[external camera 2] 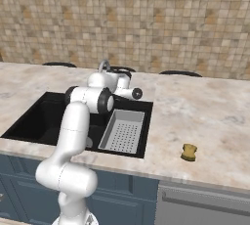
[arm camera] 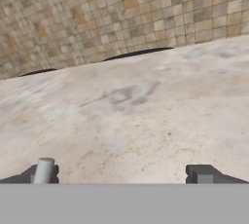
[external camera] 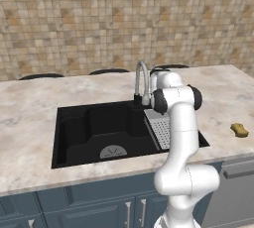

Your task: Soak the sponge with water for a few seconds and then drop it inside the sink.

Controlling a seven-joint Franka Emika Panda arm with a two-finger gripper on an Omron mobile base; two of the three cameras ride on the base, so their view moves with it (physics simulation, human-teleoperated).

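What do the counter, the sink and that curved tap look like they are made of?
The counter looks like polished stone, pale beige with cloudy grey veining. The sink looks matte black, perhaps composite or coated metal; it shows no shine. The faucet looks like polished metal, silver with bright highlights.

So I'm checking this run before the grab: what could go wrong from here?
The sponge lies on the counter far right of the sink, while the open gripper points at bare counter; the reach may miss it. No water runs from the faucet, so soaking could fail.
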